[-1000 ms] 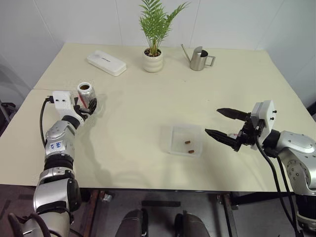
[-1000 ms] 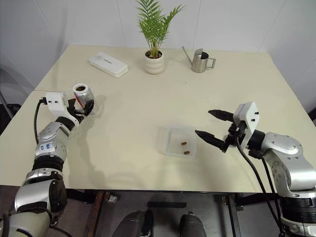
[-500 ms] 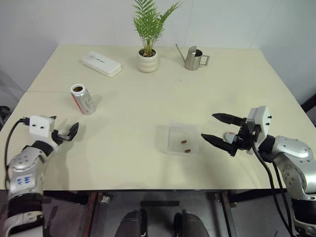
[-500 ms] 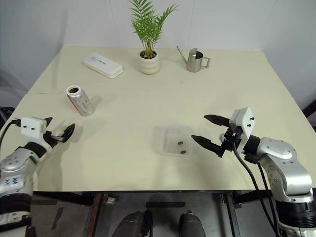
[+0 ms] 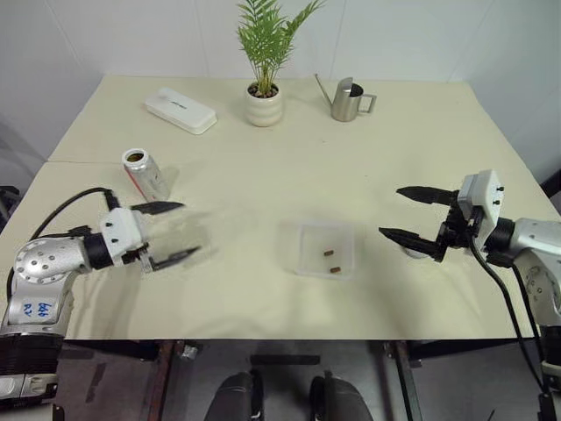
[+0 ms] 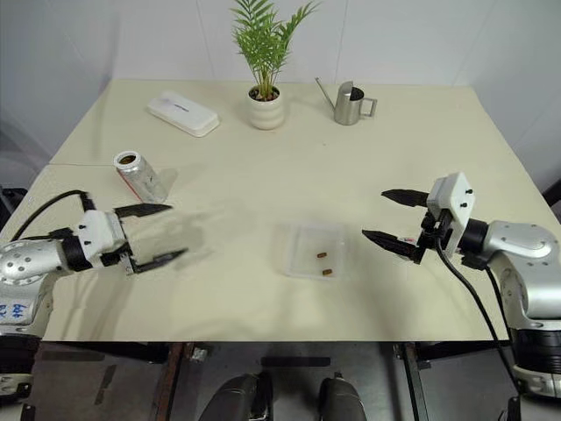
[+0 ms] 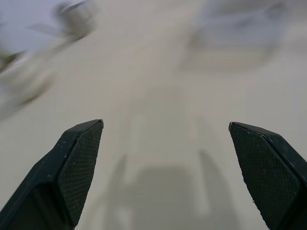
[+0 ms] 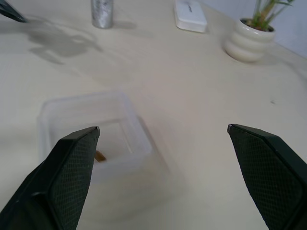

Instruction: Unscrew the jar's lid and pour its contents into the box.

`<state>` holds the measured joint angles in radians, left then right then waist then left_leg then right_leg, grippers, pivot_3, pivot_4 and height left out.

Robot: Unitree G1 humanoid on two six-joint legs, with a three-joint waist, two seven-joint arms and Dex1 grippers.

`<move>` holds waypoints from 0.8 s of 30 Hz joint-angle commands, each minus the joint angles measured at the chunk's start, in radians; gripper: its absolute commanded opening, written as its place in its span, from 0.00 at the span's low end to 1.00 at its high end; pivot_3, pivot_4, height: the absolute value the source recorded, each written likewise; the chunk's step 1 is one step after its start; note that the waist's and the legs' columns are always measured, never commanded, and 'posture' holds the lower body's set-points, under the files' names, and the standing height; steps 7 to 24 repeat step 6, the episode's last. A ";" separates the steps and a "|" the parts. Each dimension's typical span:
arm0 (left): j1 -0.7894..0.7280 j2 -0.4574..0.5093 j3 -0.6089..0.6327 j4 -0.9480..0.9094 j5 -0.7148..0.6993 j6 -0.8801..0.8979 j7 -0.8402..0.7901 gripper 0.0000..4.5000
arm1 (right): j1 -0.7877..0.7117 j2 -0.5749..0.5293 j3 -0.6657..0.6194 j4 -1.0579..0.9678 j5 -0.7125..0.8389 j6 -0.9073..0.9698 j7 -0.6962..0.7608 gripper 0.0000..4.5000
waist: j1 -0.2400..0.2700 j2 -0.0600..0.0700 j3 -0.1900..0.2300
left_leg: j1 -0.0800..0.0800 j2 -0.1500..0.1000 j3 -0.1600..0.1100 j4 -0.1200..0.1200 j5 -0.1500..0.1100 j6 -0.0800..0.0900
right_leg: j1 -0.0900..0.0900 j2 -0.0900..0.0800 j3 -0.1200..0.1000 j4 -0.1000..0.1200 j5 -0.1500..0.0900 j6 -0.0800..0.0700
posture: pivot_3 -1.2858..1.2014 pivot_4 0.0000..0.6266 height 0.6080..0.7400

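Left eye view: I see the jar (image 5: 145, 174) upright at mid-left, the box (image 5: 326, 250) with pellets (image 5: 330, 259) at centre. Left gripper (image 5: 172, 232) and right gripper (image 5: 410, 213) both gape wide, empty.

Silver jar (image 5: 147, 174) with red stripe; clear box (image 5: 326, 249), brown contents (image 5: 331, 260); cream table (image 5: 263, 167); black end effectors.

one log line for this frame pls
left gripper: open, empty | right gripper: open, empty | jar: upright on table, lid off | box: two pellets inside
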<state>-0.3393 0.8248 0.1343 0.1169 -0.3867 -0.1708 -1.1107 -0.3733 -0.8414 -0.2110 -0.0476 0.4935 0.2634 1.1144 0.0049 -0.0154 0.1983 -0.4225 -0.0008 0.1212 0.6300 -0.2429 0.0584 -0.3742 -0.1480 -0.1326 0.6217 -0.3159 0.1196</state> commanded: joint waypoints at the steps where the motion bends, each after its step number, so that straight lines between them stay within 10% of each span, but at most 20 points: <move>1: -0.032 -0.006 0.002 -0.022 -0.029 0.047 -0.021 1.00 | 0.040 -0.017 -0.058 -0.033 0.019 -0.020 0.012 1.00 | -0.004 0.000 0.000 | 0.000 0.000 0.000 0.000 0.000 0.000 | 0.001 0.000 -0.001 0.000 0.000 0.000 | 0.52 0.24 1.00; 24: -0.031 -0.013 0.016 -0.017 -0.022 0.066 -0.021 1.00 | 0.101 -0.005 -0.073 -0.087 0.019 -0.018 -0.013 1.00 | -0.010 0.000 0.000 | 0.000 -0.001 0.004 0.002 0.001 0.004 | 0.001 -0.001 0.000 0.000 0.000 0.001 | 0.52 0.24 1.00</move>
